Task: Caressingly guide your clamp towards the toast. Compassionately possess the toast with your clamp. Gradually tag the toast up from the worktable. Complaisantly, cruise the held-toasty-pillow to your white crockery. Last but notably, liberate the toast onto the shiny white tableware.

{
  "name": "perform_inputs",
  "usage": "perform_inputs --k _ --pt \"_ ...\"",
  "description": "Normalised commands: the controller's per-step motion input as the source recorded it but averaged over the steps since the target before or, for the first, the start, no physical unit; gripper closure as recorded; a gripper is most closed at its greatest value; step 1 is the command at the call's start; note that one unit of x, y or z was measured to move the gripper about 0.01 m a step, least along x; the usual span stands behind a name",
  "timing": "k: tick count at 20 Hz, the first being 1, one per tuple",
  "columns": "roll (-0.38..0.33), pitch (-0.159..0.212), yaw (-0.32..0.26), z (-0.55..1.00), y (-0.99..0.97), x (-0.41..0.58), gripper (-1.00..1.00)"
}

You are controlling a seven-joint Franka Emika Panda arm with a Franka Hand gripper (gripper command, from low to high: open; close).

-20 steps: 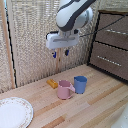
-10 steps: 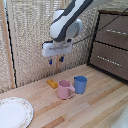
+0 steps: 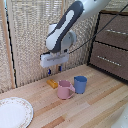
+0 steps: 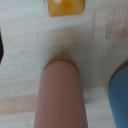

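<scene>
The toast is a small orange-yellow slab lying flat on the wooden worktable, just behind the pink mug. In the wrist view the toast is cut off by the picture's edge. My clamp, a white block with short dark-blue fingers, hangs open and empty a little above the toast, not touching it. One dark finger shows at the wrist view's edge. The white plate with a speckled rim lies at the front on the exterior view's left, well away from the toast.
A pink mug and a blue cup stand side by side just in front of the toast; both also show in the wrist view, mug and cup. A dark drawer cabinet stands at the right. A reed screen lines the back.
The arm has come down and shifted slightly toward the exterior view's left, bringing the clamp closer over the toast. Toast, mug, cup and plate have not moved.
</scene>
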Motion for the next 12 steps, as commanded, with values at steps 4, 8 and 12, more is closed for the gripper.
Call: perform_inputs --k 4,8,12 --pt "-0.032 0.000 0.192 -0.33 0.00 0.419 -1.00" --pt "-0.025 0.002 0.150 -0.26 -0.06 0.264 -1.00" --pt "0.000 0.000 0.066 -0.19 -0.20 0.076 -1.00"
